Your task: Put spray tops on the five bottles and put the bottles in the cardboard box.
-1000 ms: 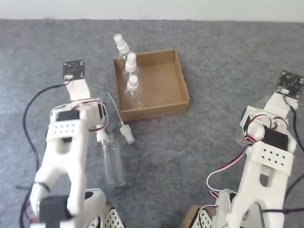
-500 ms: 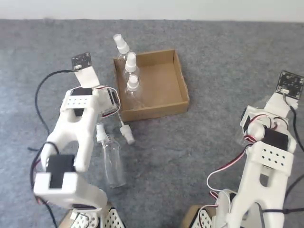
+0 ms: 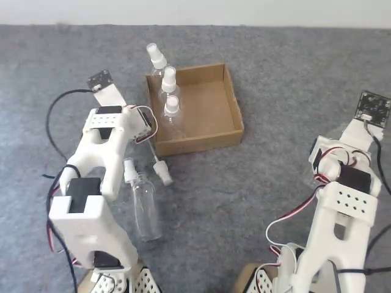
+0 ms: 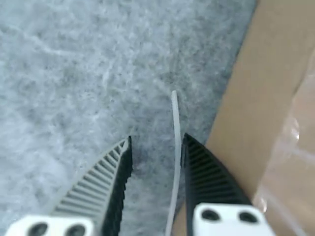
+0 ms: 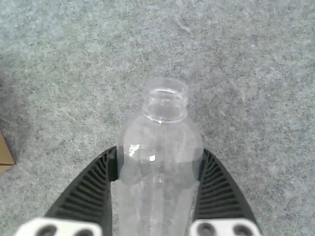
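A clear plastic bottle (image 3: 145,204) lies before the brown cardboard box (image 3: 229,104), a white spray top (image 3: 164,172) beside it.

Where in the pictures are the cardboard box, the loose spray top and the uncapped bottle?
cardboard box (image 3: 201,141): high view, front wall.
loose spray top (image 3: 164,173): high view, white head.
uncapped bottle (image 5: 165,104): right wrist view, open neck.

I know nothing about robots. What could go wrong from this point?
1. The left gripper straddles only the thin tube of the loose spray top, right beside the cardboard box. Closing might bend or drop the tube, or shove the box.
2. The right gripper holds a smooth uncapped bottle, which could slip or twist when a top is pushed in.
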